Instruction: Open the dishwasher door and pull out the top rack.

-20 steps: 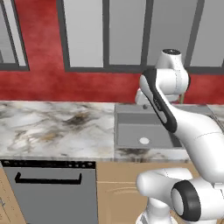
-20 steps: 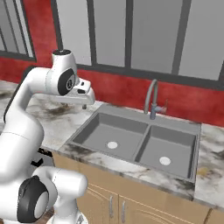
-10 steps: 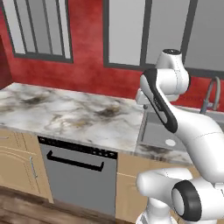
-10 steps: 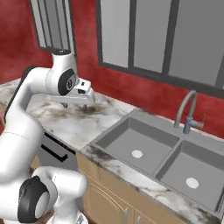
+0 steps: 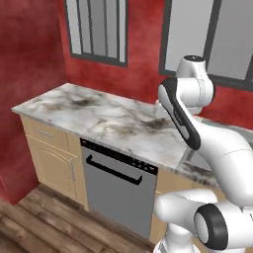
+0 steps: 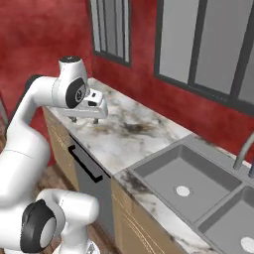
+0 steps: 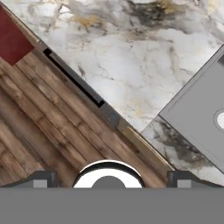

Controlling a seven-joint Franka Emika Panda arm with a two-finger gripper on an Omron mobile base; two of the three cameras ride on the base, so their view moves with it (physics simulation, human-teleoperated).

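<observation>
End effector (image 6: 87, 118) is hovering released and empty above the marble counter (image 5: 113, 116), so it is needing to drop low in front of the shut dishwasher door (image 5: 116, 192) under the counter edge, straddle the black bar handle (image 5: 112, 170) squarely, then pull.

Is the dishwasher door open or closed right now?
Closed. The dishwasher door stands upright, flush under the marble counter, its black handle untouched. The gripper hangs open above the counter.

No legible text or markings anywhere.
</observation>
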